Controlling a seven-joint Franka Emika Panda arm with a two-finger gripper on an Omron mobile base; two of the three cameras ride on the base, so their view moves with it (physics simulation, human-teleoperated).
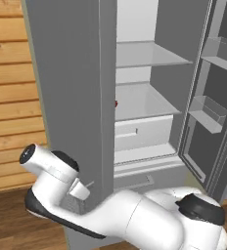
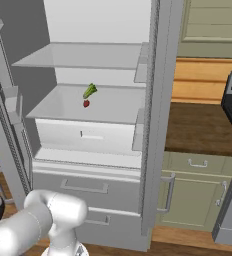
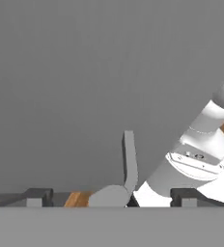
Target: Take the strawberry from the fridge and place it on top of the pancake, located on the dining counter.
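Red strawberry (image 2: 86,103) lies on the middle shelf (image 2: 113,107) inside the open fridge (image 2: 155,125), just beside a green item (image 2: 90,90), well apart from the hand (image 3: 109,195), whose fingertips (image 3: 36,195) stand wide apart, holding nothing, facing a grey fridge panel.

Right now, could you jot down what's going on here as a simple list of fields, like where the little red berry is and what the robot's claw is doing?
fridge state: tall light-grey fridge, right door swung open, left door also swung open
target: tiny red strawberry on the middle shelf
beside it: small elongated green item, just behind the berry
gripper: two dark fingertips spread wide apart, holding nothing, facing the grey door front
arm: white arm folded low before the open left door
task progress: strawberry not yet picked up
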